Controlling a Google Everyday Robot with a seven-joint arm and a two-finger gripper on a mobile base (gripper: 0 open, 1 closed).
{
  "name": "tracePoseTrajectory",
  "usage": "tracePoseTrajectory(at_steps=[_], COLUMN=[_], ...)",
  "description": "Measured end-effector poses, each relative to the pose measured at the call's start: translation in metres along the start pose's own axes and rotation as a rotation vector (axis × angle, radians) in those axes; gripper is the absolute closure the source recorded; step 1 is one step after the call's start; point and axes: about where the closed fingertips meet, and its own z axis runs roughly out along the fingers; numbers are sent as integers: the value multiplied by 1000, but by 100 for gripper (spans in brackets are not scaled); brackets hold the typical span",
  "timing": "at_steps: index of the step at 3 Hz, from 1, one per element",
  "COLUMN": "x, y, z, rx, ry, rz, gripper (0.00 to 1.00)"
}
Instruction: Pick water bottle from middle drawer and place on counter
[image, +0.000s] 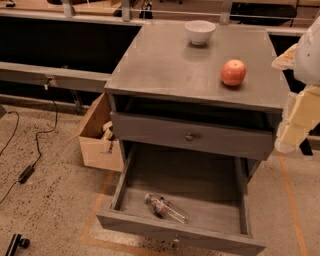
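From where I stand, none of the real work looks done. The middle drawer (215, 207) is open, and the water bottle (166, 208) lies on its side on the drawer floor, near the front panel. The gripper (295, 125) hangs at the right, beside the cabinet, well apart from the bottle (open or closed, I cannot tell). Reaching in, grasping, lifting and setting it on the counter (165, 65), near the apple (233, 72) and bowl (200, 31), are all left to do.

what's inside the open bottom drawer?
Only the water bottle, lying on its side near the front of the middle drawer. Its front panel hides the nearest floor strip. Gripper hangs right of the counter.
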Motion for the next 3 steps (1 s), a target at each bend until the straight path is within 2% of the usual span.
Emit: tracePoseTrajectory(at_steps=[1,2,3], x=[0,0,-5], y=[0,3,37], z=[0,13,47], rx=[0,17,-11], ry=[0,-54,-184], rz=[0,79,252], gripper=[0,0,0])
